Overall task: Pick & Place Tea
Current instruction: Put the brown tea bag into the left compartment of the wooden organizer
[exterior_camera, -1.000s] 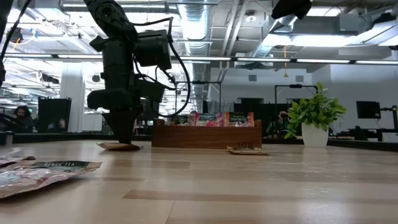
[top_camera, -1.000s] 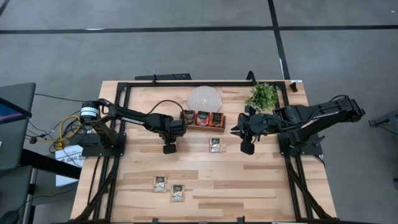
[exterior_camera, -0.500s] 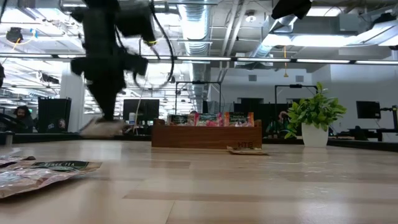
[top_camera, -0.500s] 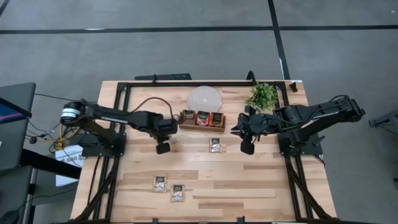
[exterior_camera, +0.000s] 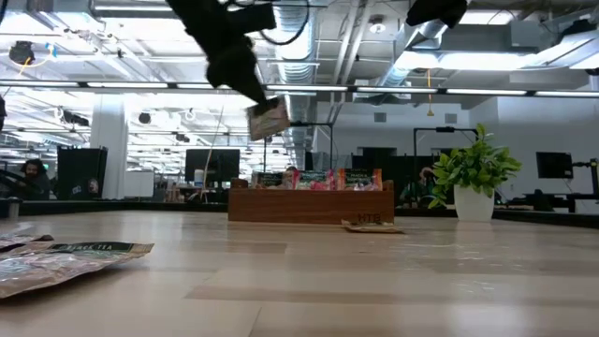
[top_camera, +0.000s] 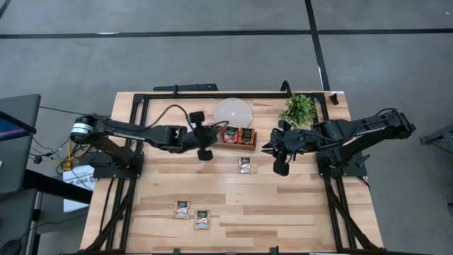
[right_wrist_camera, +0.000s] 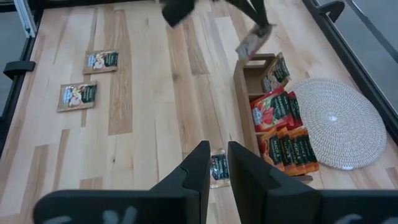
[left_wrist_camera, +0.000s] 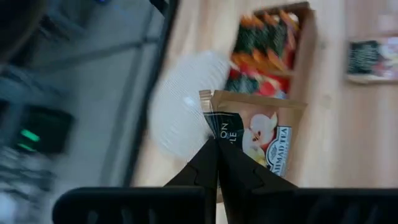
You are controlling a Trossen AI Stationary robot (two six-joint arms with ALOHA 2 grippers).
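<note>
My left gripper [top_camera: 205, 150] is shut on a beige tea sachet [left_wrist_camera: 258, 140] with an apple picture, in the air near the left end of the wooden tray [top_camera: 230, 136]. The low view shows the sachet [exterior_camera: 269, 119] high above the table. The tray [right_wrist_camera: 273, 118] holds red and dark sachets standing on edge. One sachet [top_camera: 245, 164] lies flat in front of the tray, and two more [top_camera: 182, 208] [top_camera: 203, 219] lie near the front edge. My right gripper [right_wrist_camera: 216, 165] hangs nearly shut to the right of the sachet in front of the tray [right_wrist_camera: 217, 169] and holds nothing. My left gripper pinches the sachet's dark-printed end [left_wrist_camera: 222, 132] between its two fingers. The fingers come slanting down from the table's left side. The sachet sticks out beyond the fingertips, tilted [exterior_camera: 269, 119] and lifted clear of table and tray.
A round woven mat [top_camera: 233, 112] lies behind the tray, with a small potted plant [top_camera: 299, 110] to its right. A black frame [top_camera: 212, 95] runs along the table's far and side edges. Bare wood lies between the tray and the front sachets.
My left gripper has risen from the table with the sachet and moved right and toward the far edge, to the tray's left end. It has tipped from pointing down to slanting. The sachet, which lay flat on the table, now hangs clear and tilted.
</note>
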